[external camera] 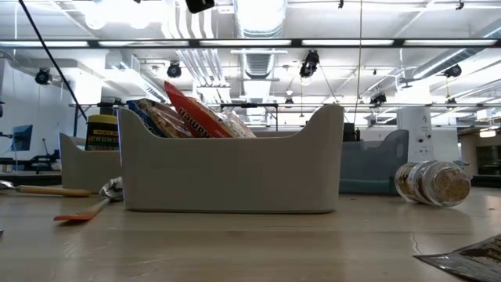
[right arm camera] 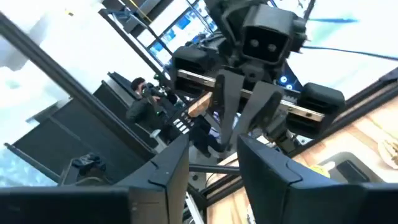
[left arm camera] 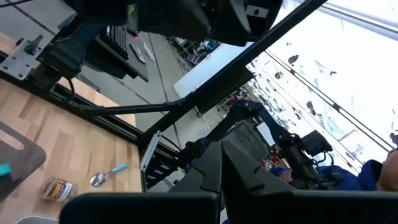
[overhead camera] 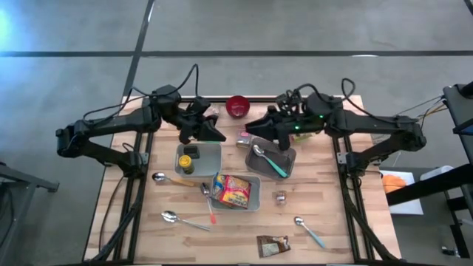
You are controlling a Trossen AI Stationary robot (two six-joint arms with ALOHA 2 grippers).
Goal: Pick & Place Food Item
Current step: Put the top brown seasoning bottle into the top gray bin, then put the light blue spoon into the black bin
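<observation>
A colourful food packet [overhead camera: 233, 190] [external camera: 192, 113] stands tilted in the middle grey tray [overhead camera: 255, 198]. A yellow can [overhead camera: 188, 157] sits in the left tray [overhead camera: 211, 159]. A small pinkish packet [overhead camera: 244, 138] lies by the dark tray's far corner, between the two gripper tips. My left gripper [overhead camera: 219, 135] [left arm camera: 221, 180] is held level above the table's far middle, shut, with nothing seen in it. My right gripper [overhead camera: 251, 125] [right arm camera: 214, 180] faces it, also level, open with nothing between its fingers.
A dark tray [overhead camera: 288, 159] holds a teal-handled spoon. A red bowl [overhead camera: 237, 106] stands at the far edge. Loose spoons [overhead camera: 177, 219] [overhead camera: 307, 229], an orange-handled spoon [overhead camera: 209, 203], a small jar [overhead camera: 281, 196] [external camera: 433, 182] and a brown packet [overhead camera: 272, 246] lie nearer the front.
</observation>
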